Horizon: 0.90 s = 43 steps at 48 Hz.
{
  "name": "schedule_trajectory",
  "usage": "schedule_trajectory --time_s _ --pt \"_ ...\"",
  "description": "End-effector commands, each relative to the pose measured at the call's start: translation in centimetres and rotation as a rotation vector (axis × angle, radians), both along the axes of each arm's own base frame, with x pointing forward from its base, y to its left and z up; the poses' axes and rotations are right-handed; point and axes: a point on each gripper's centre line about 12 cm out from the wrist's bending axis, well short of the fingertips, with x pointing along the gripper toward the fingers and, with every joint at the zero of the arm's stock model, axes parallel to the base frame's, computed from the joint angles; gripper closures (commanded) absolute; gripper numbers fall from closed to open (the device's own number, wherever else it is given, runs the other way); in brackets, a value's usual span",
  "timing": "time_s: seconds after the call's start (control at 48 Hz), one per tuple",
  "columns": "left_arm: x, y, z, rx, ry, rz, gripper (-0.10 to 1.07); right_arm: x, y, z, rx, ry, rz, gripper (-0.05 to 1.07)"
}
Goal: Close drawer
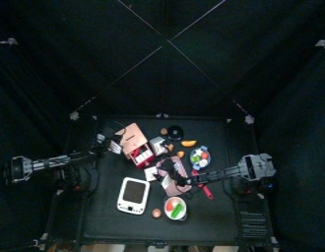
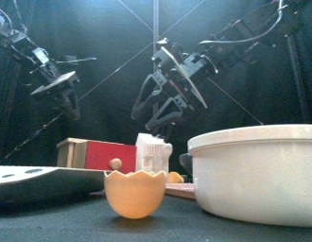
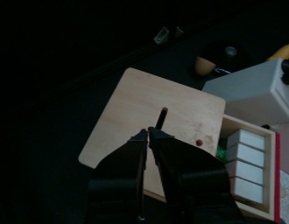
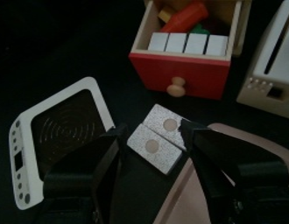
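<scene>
The drawer is a pinkish-tan box (image 1: 131,132) with a red sliding part (image 1: 142,151) pulled out. In the left wrist view the tan top (image 3: 158,118) lies under my left gripper (image 3: 151,134), which is shut and empty, and the open part (image 3: 246,166) shows white compartments. In the right wrist view the red drawer front with its round knob (image 4: 176,85) faces my right gripper (image 4: 158,162), which is open and a short way off. Two small white blocks lie on the table beyond its jaws. The front view shows the drawer (image 2: 95,151) low at the left.
A flat white device with a grey screen (image 1: 132,194) lies near the table's front left. A white toaster-like box (image 4: 270,61) stands beside the drawer. An egg cup (image 2: 133,194) and a large white pot (image 2: 253,175) stand at the front edge. Small toys (image 1: 192,153) lie mid-table.
</scene>
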Motion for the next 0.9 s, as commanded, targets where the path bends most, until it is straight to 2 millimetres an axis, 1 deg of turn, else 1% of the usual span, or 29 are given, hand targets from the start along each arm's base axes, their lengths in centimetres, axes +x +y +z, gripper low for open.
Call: schedule_trajectory --time_s 0.0,0.083,0.146,0.25,0.292,0.354,0.458,0.562,0.625,0.771,0.875 --pt "0.5 0.5 0.6 -0.014 -0.062 -0.028 0.42 0.8 -0.6 1.9 0.001 -0.05 0.004 0.16" --pt "0.5 1.0 0.5 -0.025 -0.085 -0.035 0.42 1.4 -1.5 2.3 -0.005 -0.064 -0.01 0.16" --pt "-0.1 2.0 0.4 -0.032 -0.094 0.007 0.42 1.8 -2.0 2.2 -0.017 -0.064 -0.011 0.16" --pt "-1.3 3.5 -0.3 -0.045 -0.085 0.082 0.42 2.7 -2.5 0.8 -0.039 -0.036 -0.008 0.16" --pt "-1.9 4.5 -0.7 -0.055 -0.077 0.121 0.42 3.2 -2.8 0.3 -0.042 -0.028 -0.012 0.16" --pt "-2.2 5.5 -1.2 -0.074 -0.075 0.152 0.42 3.8 -3.3 -0.6 -0.039 -0.015 -0.023 0.17" --pt "-2.0 6.8 -2.4 -0.114 -0.084 0.158 0.42 4.9 -3.5 -1.1 -0.029 -0.012 -0.009 0.17" --pt "-1.0 7.6 -3.0 -0.143 -0.123 0.106 0.42 5.1 -3.5 -1.0 -0.021 -0.015 0.011 0.19" --pt "-0.8 8.2 -3.2 -0.152 -0.135 0.101 0.42 5.2 -3.5 -0.9 -0.023 -0.017 0.024 0.23" --pt "-1.5 9.8 -4.3 -0.182 -0.119 0.164 0.42 5.3 -3.5 -1.0 -0.028 -0.013 0.043 0.36" --pt "-1.1 10.7 -5.1 -0.209 -0.112 0.175 0.42 5.4 -3.8 -1.1 -0.024 -0.011 0.046 0.47"
